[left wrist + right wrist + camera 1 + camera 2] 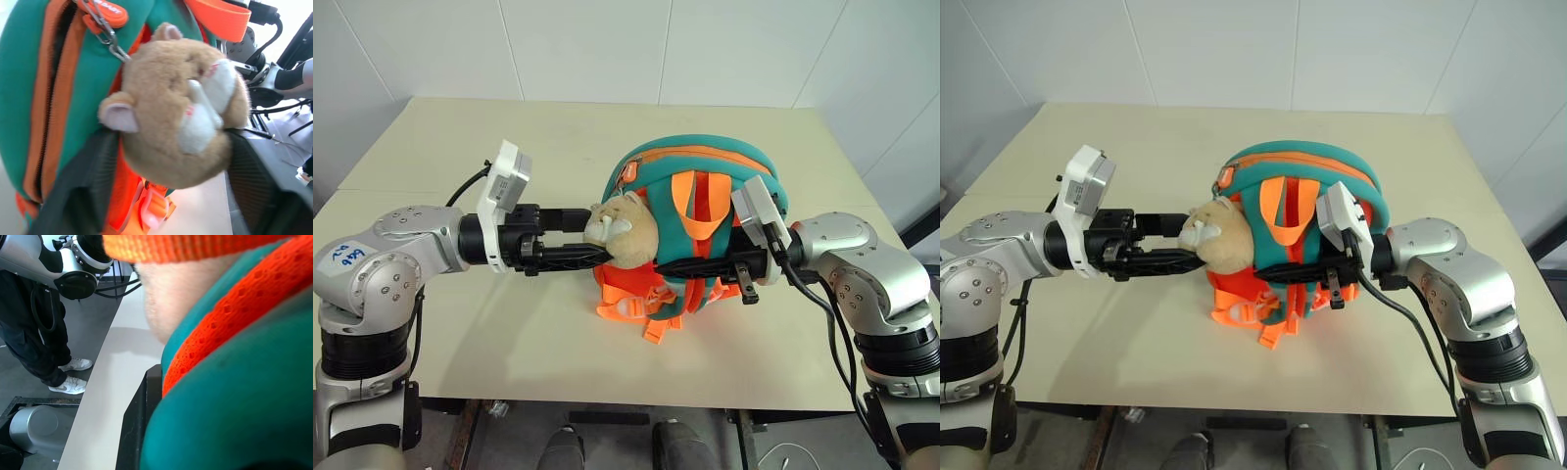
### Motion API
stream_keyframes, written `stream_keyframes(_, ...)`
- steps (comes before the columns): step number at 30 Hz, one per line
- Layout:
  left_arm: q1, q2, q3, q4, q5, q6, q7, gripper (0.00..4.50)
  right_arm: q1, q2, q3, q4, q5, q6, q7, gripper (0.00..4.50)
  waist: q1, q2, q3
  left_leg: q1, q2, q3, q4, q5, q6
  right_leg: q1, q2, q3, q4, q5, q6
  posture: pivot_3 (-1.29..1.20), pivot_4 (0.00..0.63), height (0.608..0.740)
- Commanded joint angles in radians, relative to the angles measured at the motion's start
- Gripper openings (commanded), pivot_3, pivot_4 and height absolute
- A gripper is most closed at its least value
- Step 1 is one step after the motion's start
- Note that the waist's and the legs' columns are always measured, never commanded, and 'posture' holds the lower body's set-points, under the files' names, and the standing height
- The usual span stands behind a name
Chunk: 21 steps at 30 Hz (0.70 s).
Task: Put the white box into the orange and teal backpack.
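1. While the small rounded orange and teal fabric backpack (700, 220) stands upright between the two grippers, the white box can't be seen; whether it's already inside, can't tell.
2. Right gripper (680, 266): fingers pressed together, pinching the backpack's strap side; judging by the right wrist view, teal fabric and orange mesh sit right against its finger. Keep that grip firm, it's the only anchor.
3. Left gripper (597, 238): fingers part-spread, one on each side of the tan plush hamster toy (181, 105) clipped to the pack; pinching or just straddling it, can't tell.
4. Orange zipper track (46, 105) runs just beyond the toy from the left gripper and looks mostly shut. Judgement: go for the zipper pull, not the plush.
5. Beige tabletop (509, 333) lies below both grippers. Person in dark trousers (34, 328) stands beyond the table edge; keep sweeps small.
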Motion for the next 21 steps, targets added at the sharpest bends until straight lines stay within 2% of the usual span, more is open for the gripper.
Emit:
stream_keyframes(1, -0.031, -0.004, 0.002, -0.016, -0.026, -0.018, 0.013, 1.99, -0.013, 0.007, -0.009, -0.027, 0.010, -0.015, -0.001, 0.00, 0.000, 0.000, 0.000, 0.000, 0.000, 0.000, 0.000, 0.000, 0.000, 0.000, 0.000, 0.000, 0.000, 0.000, 0.000, 0.00, 0.150, 0.740)
stream_keyframes(4, -0.036, -0.005, 0.004, -0.015, -0.036, -0.010, 0.018, 1.09, -0.010, 0.006, -0.010, -0.029, 0.009, -0.015, -0.004, 0.00, 0.000, 0.000, 0.000, 0.000, 0.000, 0.000, 0.000, 0.000, 0.000, 0.000, 0.000, 0.000, 0.000, 0.000, 0.000, 0.00, 0.150, 0.740)
stream_keyframes(7, -0.042, 0.005, 0.014, -0.010, -0.047, -0.001, 0.021, 0.43, -0.006, 0.005, -0.014, -0.031, 0.010, -0.016, -0.006, 0.00, 0.000, 0.000, 0.000, 0.000, 0.000, 0.000, 0.000, 0.000, 0.000, 0.000, 0.000, 0.000, 0.000, 0.000, 0.000, 0.00, 0.150, 0.740)
stream_keyframes(14, -0.074, 0.078, 0.077, 0.049, -0.069, 0.003, 0.015, 0.33, 0.028, 0.006, -0.037, -0.056, 0.040, -0.020, -0.004, 0.00, -0.001, 0.000, 0.000, 0.000, 0.000, 0.000, 0.000, 0.000, 0.000, 0.000, 0.000, 0.000, 0.000, 0.000, 0.000, 0.00, 0.150, 0.740)
stream_keyframes(21, -0.093, 0.170, 0.092, 0.178, -0.005, -0.031, 0.027, 0.31, 0.087, 0.021, -0.062, -0.112, 0.093, -0.021, -0.032, 0.00, -0.006, 0.000, 0.000, 0.000, 0.000, 0.000, -0.001, 0.000, 0.000, 0.000, 0.000, 0.000, -0.001, 0.000, 0.000, 0.00, 0.150, 0.740)
